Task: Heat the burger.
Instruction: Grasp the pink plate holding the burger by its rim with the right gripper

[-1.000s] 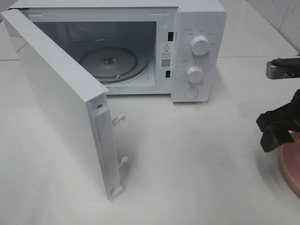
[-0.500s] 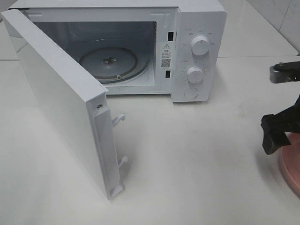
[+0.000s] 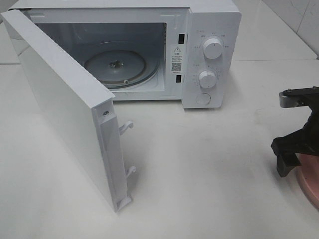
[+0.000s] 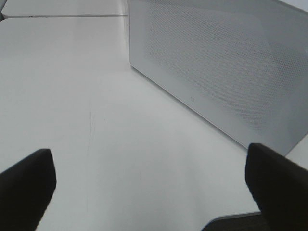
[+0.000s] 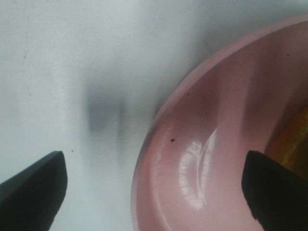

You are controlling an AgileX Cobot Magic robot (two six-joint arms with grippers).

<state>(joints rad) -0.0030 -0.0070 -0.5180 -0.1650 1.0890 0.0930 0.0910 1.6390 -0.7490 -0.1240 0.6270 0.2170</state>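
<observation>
A boxy white microwave point(image 3: 212, 25) stands on the glossy white tabletop point(image 3: 209, 174). Its flat door point(image 3: 65, 109) is swung wide open, two hooked latches on its edge. Inside lies a round glass turntable point(image 3: 117, 67). Beside the two ribbed round knobs point(image 3: 213, 48) is a small warning label point(image 3: 177, 59) with print too small to read. Bare tabletop stretches wide before the cavity.

The left gripper point(image 4: 151, 190) hangs released, near the door's perforated outer face. The right gripper point(image 5: 154, 192) is spread wide over the smooth rim of the pink plate point(image 5: 192, 159), grasping nothing. Of the burger point(image 5: 292, 139), only a golden-brown sliver shows, on that plate.
</observation>
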